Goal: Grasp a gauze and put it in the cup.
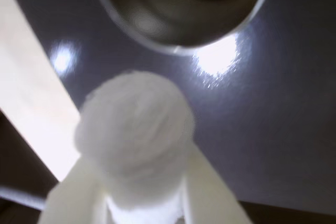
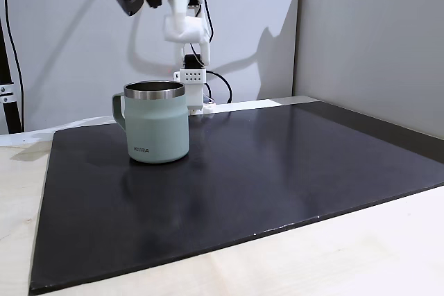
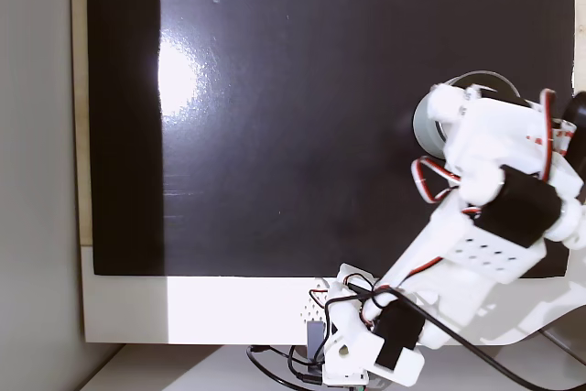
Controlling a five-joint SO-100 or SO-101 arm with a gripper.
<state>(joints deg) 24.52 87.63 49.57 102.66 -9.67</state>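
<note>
In the wrist view the end effector (image 1: 144,211) is clenched on the gauze (image 1: 134,127), its white fingers (image 1: 210,192) pressing both sides; the roll hangs in the air near the steel rim of the cup (image 1: 184,11); the cup stands upright on the dark mat (image 2: 263,171) covering the bench (image 2: 388,254).

Wrist view: gauze (image 1: 134,129) btwn fingers (image 1: 210,187), above mat (image 1: 283,129), cup (image 1: 184,14) just beyond.
</note>
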